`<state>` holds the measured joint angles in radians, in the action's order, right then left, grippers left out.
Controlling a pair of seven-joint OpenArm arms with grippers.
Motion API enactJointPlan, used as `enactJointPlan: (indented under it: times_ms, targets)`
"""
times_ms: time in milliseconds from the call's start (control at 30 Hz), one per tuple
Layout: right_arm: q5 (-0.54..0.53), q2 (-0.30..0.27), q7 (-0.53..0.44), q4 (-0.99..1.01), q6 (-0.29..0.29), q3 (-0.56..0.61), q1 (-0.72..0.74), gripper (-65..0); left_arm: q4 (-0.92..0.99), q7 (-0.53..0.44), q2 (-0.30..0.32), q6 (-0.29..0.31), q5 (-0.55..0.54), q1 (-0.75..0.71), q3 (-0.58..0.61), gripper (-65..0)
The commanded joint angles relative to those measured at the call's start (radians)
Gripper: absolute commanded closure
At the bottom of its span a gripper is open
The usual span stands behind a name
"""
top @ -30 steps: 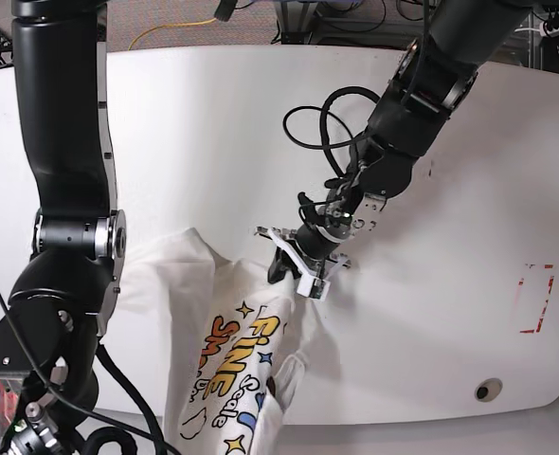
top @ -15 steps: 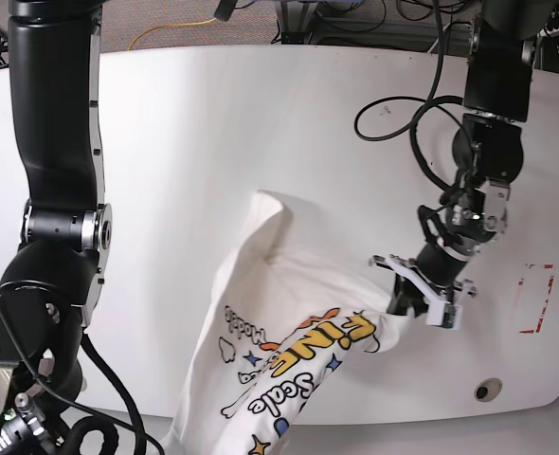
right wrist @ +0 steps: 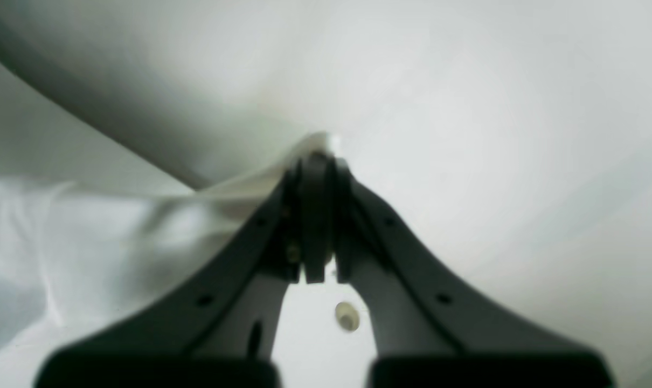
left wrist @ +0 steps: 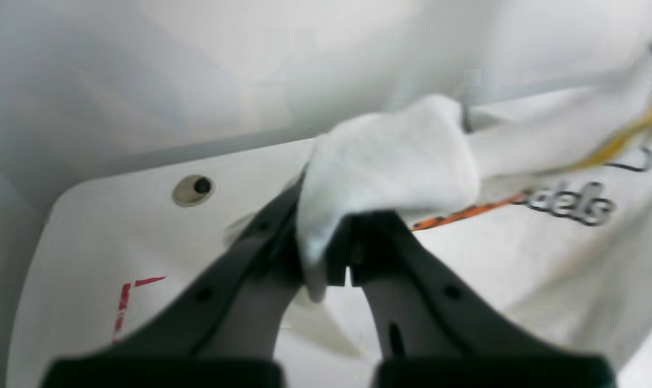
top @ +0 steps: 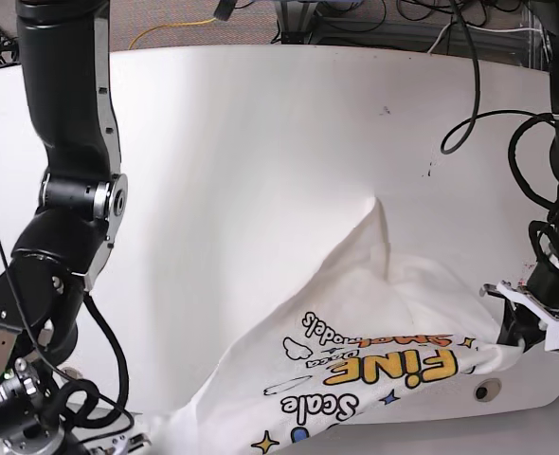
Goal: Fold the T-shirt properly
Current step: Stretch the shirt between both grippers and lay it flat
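Observation:
The white T-shirt (top: pixel 374 313), with its bubble-letter print facing up, is stretched across the table's front from the bottom left to the right front corner. My left gripper (top: pixel 527 329) is shut on a bunched fold of the shirt at its right end. The left wrist view shows that fold (left wrist: pixel 390 156) pinched between the left gripper's (left wrist: pixel 326 258) jaws. My right gripper (right wrist: pixel 315 178) is shut on a thin white edge of the shirt (right wrist: pixel 89 231). In the base view that end of the shirt runs off the bottom left edge.
The white table (top: pixel 261 142) has a small round hole (top: pixel 488 390) near the right front corner, also in the left wrist view (left wrist: pixel 194 188). Red tape marks (left wrist: pixel 124 302) lie beside my left gripper. Cables (top: pixel 478 123) hang over the back right.
My left gripper has moved right and forward to the table's right front corner, pulling the shirt with it. The shirt has spread out and the print has turned, still face up.

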<state>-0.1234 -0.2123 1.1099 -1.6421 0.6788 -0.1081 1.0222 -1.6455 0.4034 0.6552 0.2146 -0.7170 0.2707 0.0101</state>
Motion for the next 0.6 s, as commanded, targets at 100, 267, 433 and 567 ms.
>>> enactJointPlan:
  times_ms: [100,267,433,567]
  targets:
    - [0.017,-0.034,-0.02,-0.011,-0.003,-0.127,-0.085,0.0,-0.015,-0.027,0.005,0.018,-0.016,-0.047,-0.025,0.0]
    - [0.015,-0.037,-0.02,-0.039,-0.003,-0.226,-0.233,0.0,-0.015,-0.027,0.001,0.018,-0.016,-0.126,-0.04,0.0]
    - [0.015,-0.037,-0.02,-0.106,-0.003,-0.292,-0.369,0.0,-0.019,-0.027,-0.028,0.019,-0.016,-0.21,-0.075,0.0]
    - [0.015,-0.034,-0.02,-0.169,-0.003,-0.331,-0.486,0.0,-0.023,-0.027,-0.041,0.019,-0.016,-0.274,-0.075,0.0]
